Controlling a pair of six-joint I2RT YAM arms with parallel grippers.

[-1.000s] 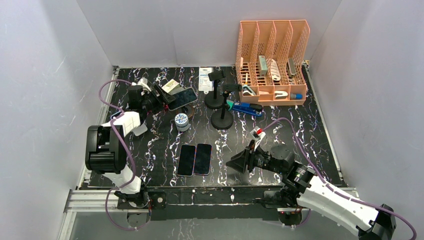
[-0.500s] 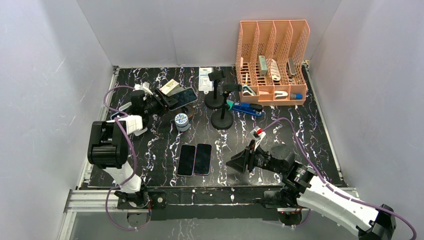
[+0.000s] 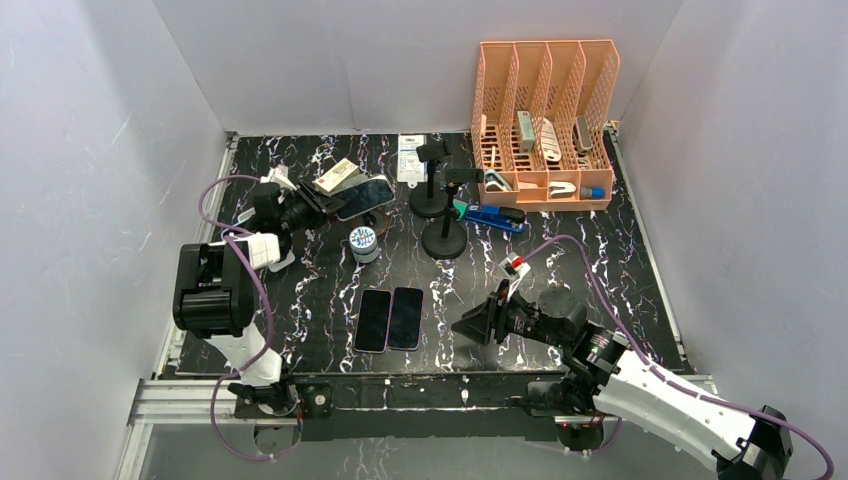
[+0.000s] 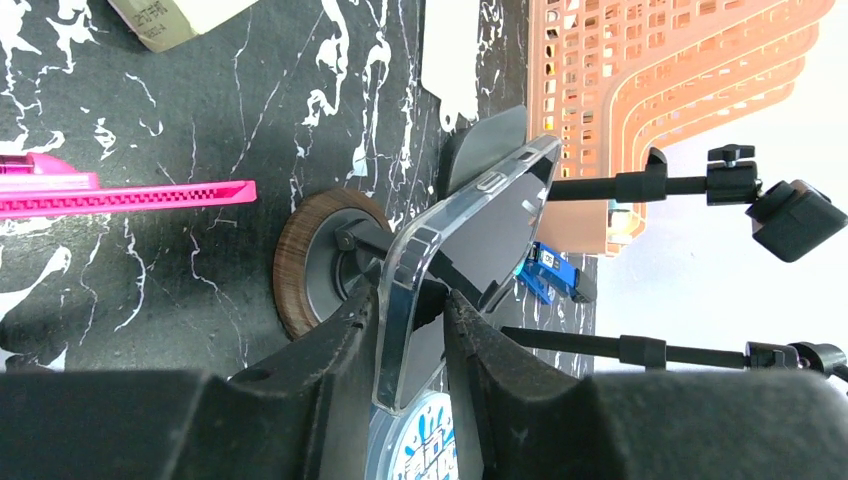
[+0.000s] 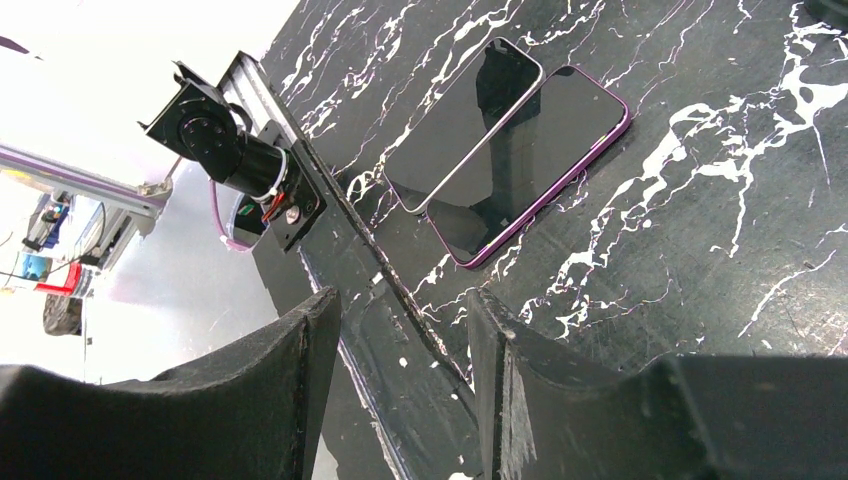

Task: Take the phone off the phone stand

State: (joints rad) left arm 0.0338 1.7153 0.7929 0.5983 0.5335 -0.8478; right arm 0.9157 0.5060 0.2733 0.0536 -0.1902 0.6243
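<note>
Your left gripper (image 4: 410, 312): over the back-left part of the table, fingers pinching the phone (image 4: 485, 215). Your right gripper (image 5: 400, 322): low over the near edge, jaws parted.

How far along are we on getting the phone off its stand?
Done: the left gripper is at the phone, fingers clamped on its clear-cased edge. In hand: the grip only; the phone sits on the wooden-based stand, not lifted. Left: pull it free and set it down, perhaps beside the two phones lying flat near the front. The right gripper hangs open, empty.
</note>
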